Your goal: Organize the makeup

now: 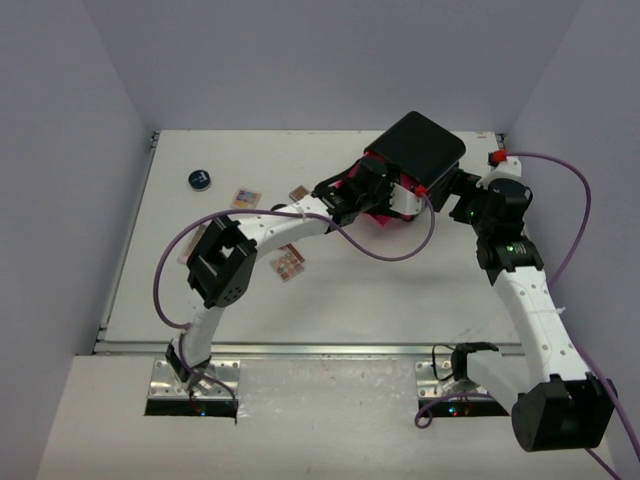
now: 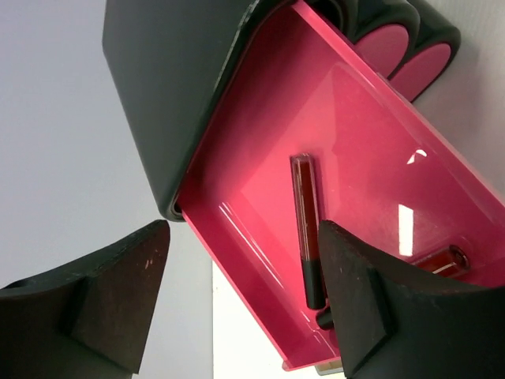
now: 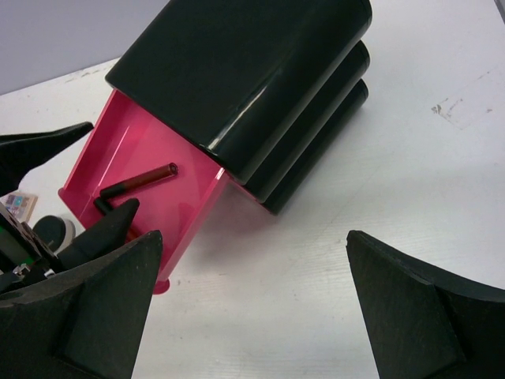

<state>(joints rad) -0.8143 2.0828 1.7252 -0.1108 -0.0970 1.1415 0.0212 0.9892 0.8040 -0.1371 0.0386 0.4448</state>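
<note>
1. The left gripper [image 2: 245,237] hangs over the open pink drawer [image 2: 371,134] with its jaws apart and nothing between them. A red stick [image 2: 305,229] lies flat on the drawer floor, with a second stick [image 2: 442,259] near the far wall. One finger [image 2: 363,308] is just beside the first stick's black cap, and I cannot tell whether they touch. If it pulls away at a slant, it could flick the stick or roll it.
2. The jaws sit above the drawer, one finger over its inside and the other out past its side wall. If they catch the rim as they move, they would probably tug the drawer further or tilt the black box [image 3: 252,71].
3. The drawer is pulled far out, so any downward push on its front edge might tip the box.
4. The right gripper [image 3: 252,237] has wide, empty jaws and hovers near the box's corner. Both arms crowd the same spot, so a careless swing risks a knock between them or a shove to the box.
5. A purple cable [image 1: 390,255] loops low over the table [image 1: 400,300]. It might drag a palette [image 1: 290,265] lying under the left arm.
6. Other makeup lies out on the table, well apart from the box: a blue jar [image 1: 201,180] and two more palettes [image 1: 245,198] [image 1: 298,192].
7. The table is white, flat and smooth with a few scuffs, so small things should slide easily. Plain pale walls [image 1: 300,60] enclose it on three sides.
</note>
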